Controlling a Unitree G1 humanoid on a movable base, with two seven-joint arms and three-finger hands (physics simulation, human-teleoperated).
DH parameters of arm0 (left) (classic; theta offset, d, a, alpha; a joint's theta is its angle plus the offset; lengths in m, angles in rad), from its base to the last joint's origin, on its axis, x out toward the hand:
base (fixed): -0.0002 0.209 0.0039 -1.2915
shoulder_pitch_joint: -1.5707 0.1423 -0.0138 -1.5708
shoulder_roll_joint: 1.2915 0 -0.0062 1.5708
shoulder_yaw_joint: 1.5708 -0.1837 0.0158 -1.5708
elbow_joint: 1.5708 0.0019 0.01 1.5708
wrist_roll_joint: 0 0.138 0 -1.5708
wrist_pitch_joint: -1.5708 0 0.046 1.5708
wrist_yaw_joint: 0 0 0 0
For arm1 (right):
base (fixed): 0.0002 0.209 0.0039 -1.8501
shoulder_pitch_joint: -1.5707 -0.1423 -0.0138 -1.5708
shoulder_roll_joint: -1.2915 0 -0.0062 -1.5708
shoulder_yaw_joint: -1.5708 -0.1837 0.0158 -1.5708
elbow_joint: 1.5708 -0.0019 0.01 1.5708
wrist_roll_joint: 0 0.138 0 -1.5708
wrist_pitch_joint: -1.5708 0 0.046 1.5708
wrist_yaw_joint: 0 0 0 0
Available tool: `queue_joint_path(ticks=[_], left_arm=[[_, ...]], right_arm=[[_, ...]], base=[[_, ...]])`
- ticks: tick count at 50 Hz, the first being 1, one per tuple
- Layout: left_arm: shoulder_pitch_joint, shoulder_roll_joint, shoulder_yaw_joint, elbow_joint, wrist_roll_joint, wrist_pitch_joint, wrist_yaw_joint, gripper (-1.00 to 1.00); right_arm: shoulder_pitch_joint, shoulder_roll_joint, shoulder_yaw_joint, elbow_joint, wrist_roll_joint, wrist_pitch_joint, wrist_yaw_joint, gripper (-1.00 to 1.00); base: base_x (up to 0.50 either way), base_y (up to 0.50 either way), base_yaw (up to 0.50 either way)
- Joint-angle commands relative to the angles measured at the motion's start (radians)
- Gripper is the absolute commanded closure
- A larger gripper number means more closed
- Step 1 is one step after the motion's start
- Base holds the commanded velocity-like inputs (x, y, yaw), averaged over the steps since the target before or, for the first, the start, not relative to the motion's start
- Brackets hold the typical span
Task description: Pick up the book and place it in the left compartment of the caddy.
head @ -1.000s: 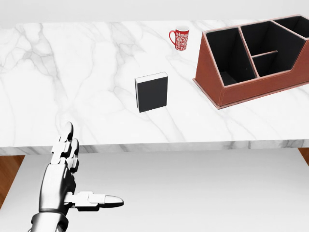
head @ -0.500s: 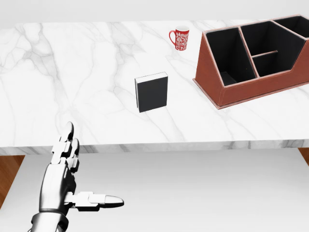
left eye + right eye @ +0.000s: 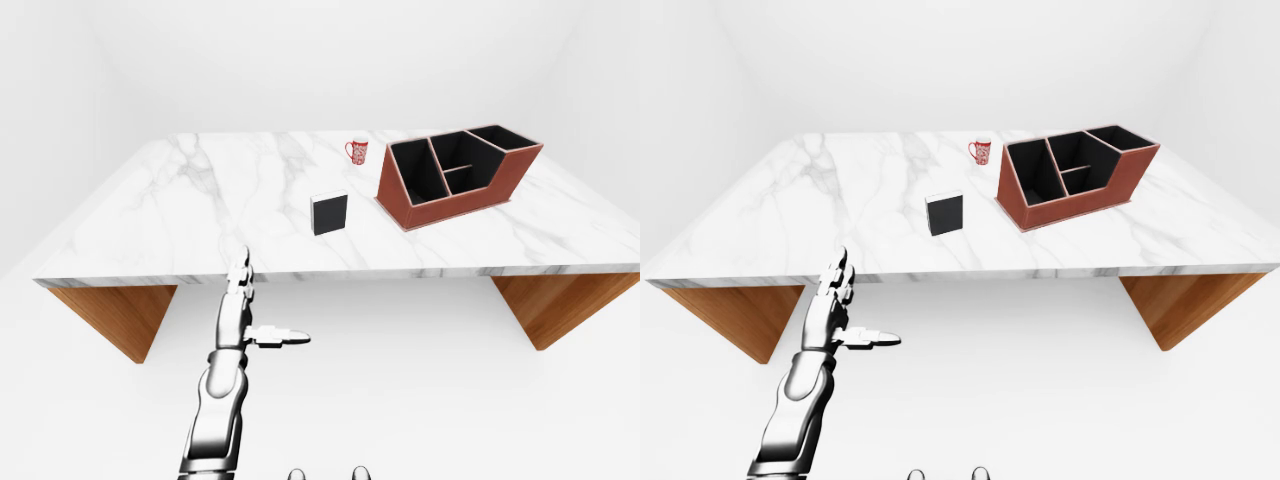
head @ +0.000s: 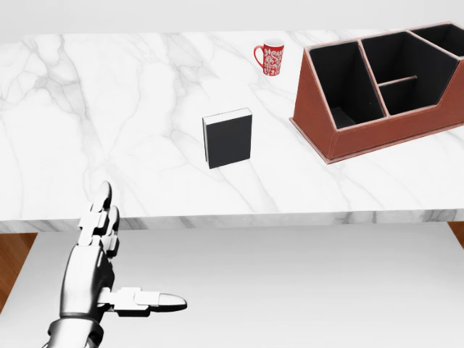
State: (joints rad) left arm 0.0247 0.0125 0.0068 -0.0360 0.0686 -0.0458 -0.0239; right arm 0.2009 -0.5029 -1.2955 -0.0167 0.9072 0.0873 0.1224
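A black book (image 4: pixel 228 138) with white page edges stands upright on the marble table (image 4: pixel 109 123), near the middle of the head view. The red-brown caddy (image 4: pixel 377 94) with black compartments sits to its right; its left compartment (image 4: pixel 342 85) holds nothing. My left hand (image 4: pixel 116 268) hovers at the lower left, below the table's near edge, open with fingers straight up and thumb pointing right. It is well apart from the book. My right hand is in none of the views.
A red patterned mug (image 4: pixel 271 56) stands beyond the book, just left of the caddy. The table's near edge (image 4: pixel 290 217) runs across the head view between hand and book. Wooden table legs (image 3: pixel 115 310) show underneath at both sides.
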Motion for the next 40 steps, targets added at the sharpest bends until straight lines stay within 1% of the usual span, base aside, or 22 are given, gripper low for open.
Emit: queue_joint_path(ticks=[1,2,7,8,9,13,14,15,17,20,21,22,23,24,25,26,29,31,32,33,35,40], left_arm=[[-0.007,0.001,0.001,0.022,0.01,-0.018,0.007,-1.0],[-0.003,-0.001,-0.001,0.008,0.011,-0.008,0.007,-1.0],[0.0,-0.001,-0.001,-0.001,0.009,-0.005,0.006,-1.0],[-0.001,-0.001,-0.002,0.002,0.01,-0.005,0.006,-1.0],[-0.004,0.0,-0.001,0.011,0.01,-0.012,0.005,-1.0],[0.001,-0.001,-0.003,0.0,0.011,-0.007,0.004,-1.0],[0.005,-0.002,-0.005,-0.009,0.012,0.0,0.004,-1.0],[0.006,-0.002,-0.005,-0.01,0.013,0.0,0.004,-1.0],[-0.001,0.001,-0.004,0.014,0.015,-0.025,0.004,-1.0],[0.0,0.0,-0.003,0.01,0.012,-0.022,0.003,-1.0],[0.002,-0.001,-0.004,-0.001,0.015,-0.015,0.005,-1.0],[0.002,-0.001,-0.004,-0.002,0.016,-0.015,0.005,-1.0],[0.001,-0.001,-0.003,0.005,0.011,-0.021,0.002,-1.0],[-0.001,0.0,-0.002,0.018,0.012,-0.033,0.003,-1.0],[0.006,-0.001,-0.006,-0.001,0.012,-0.023,-0.001,-1.0],[0.01,-0.002,-0.005,-0.007,0.014,-0.028,0.003,-1.0],[0.014,-0.002,-0.004,-0.019,0.011,-0.022,0.002,-1.0],[0.009,0.0,0.0,-0.002,0.009,-0.038,0.003,-1.0],[0.012,-0.001,-0.002,-0.01,0.009,-0.035,0.002,-1.0],[0.014,0.0,-0.001,-0.014,0.016,-0.041,0.008,-1.0],[0.023,0.001,-0.002,-0.028,0.035,-0.041,0.021,-1.0],[0.019,0.0,0.003,-0.029,0.024,-0.041,0.019,-1.0]], right_arm=[[0.008,-0.001,-0.01,-0.009,0.023,0.0,0.013,-1.0],[0.007,0.001,-0.009,-0.009,0.013,0.0,0.011,-1.0],[0.003,-0.003,-0.008,0.0,0.008,0.0,0.011,-1.0],[0.003,-0.002,-0.006,0.0,0.007,0.0,0.012,-1.0],[0.002,0.001,-0.003,0.0,0.001,0.0,0.017,-1.0],[0.005,0.004,-0.004,-0.001,0.005,0.0,0.026,-1.0],[0.005,0.002,-0.006,-0.003,0.005,0.0,0.022,-1.0],[0.005,0.002,-0.006,-0.003,0.005,0.0,0.022,-1.0],[0.007,0.002,-0.008,-0.004,0.008,0.0,0.022,-1.0],[0.005,0.002,-0.009,-0.005,0.007,0.0,0.019,-1.0],[0.005,0.002,-0.007,-0.003,0.007,0.0,0.022,-1.0],[0.005,0.002,-0.007,-0.002,0.008,0.0,0.022,-1.0],[0.007,0.004,-0.007,-0.007,0.009,0.0,0.021,-1.0],[0.007,0.005,-0.008,-0.009,0.011,0.0,0.021,-1.0],[0.002,0.005,-0.003,0.0,0.0,0.0,0.024,-1.0],[0.005,0.004,-0.006,-0.005,0.006,0.0,0.021,-1.0],[0.004,0.004,-0.002,0.003,0.005,0.0,0.024,-1.0],[0.003,0.009,0.003,0.009,-0.001,0.0,0.032,-1.0],[0.012,0.008,0.0,-0.006,0.015,0.0,0.029,-1.0],[0.011,0.008,-0.001,-0.007,0.014,0.0,0.03,-1.0],[0.009,0.012,-0.004,-0.01,0.01,0.0,0.033,-1.0],[0.009,0.011,-0.005,-0.012,0.011,0.0,0.031,-1.0]], base=[[0.0,0.0,0.0],[0.0,0.0,0.0],[0.0,0.0,0.0],[0.0,0.0,0.15],[0.0,0.0,0.17],[0.0,0.0,0.18],[0.0,0.0,0.21],[0.0,0.0,0.21],[0.0,0.0,0.28],[0.0,0.0,0.29],[0.0,0.0,0.29],[0.0,0.0,0.29],[0.0,0.0,0.29],[0.0,0.0,0.29],[0.0,0.0,0.29],[0.0,0.0,0.29],[0.0,0.0,0.29],[0.0,0.0,0.29],[0.0,0.0,0.29],[0.0,0.0,0.29],[0.0,0.0,0.29],[0.0,0.0,0.29]])
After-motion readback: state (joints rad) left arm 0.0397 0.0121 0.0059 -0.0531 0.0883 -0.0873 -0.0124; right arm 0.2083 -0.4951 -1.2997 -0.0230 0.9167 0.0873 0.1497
